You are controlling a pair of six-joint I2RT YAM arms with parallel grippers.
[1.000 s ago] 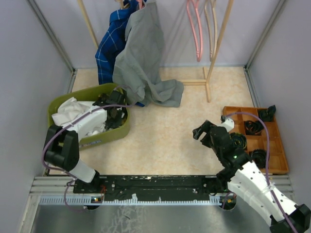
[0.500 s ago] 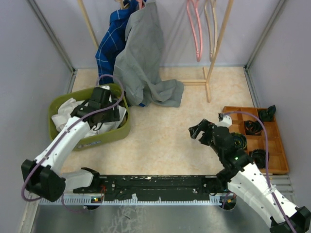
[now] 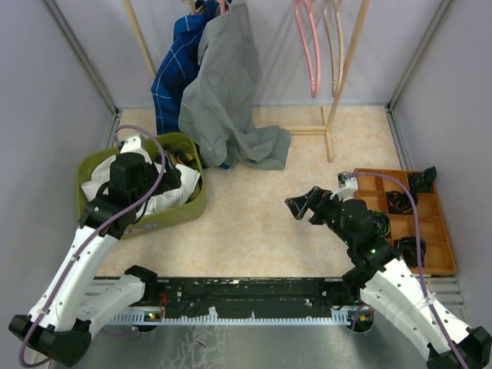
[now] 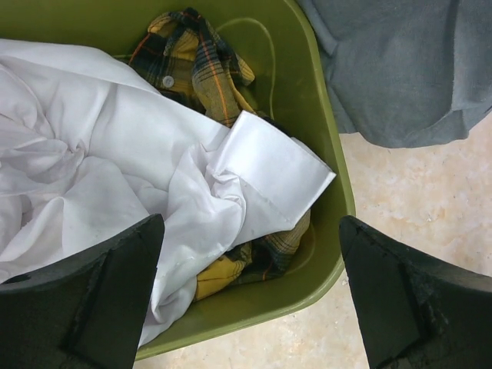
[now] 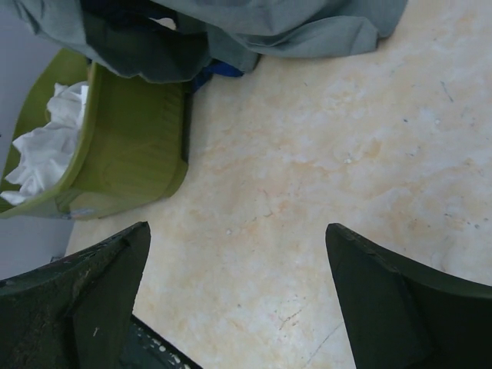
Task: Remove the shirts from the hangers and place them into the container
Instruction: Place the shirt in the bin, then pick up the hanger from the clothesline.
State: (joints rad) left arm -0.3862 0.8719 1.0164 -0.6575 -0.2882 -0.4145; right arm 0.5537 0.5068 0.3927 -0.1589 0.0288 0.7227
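The left fingers (image 4: 84, 300) are open over the green bin (image 4: 327, 146) by the surface's left edge, the right fingers (image 5: 400, 300) are open too, and the soft grey shirt (image 3: 223, 92) hangs at the far edge, probably best grabbed near its top.

The plaid shirt (image 4: 204, 73) lies mostly buried under the white shirt (image 4: 115, 161). The grey shirt (image 3: 227, 92) covers much of the blue shirt (image 3: 174, 77). The hooks of the pink hangers (image 3: 314, 81) run off the far edge.
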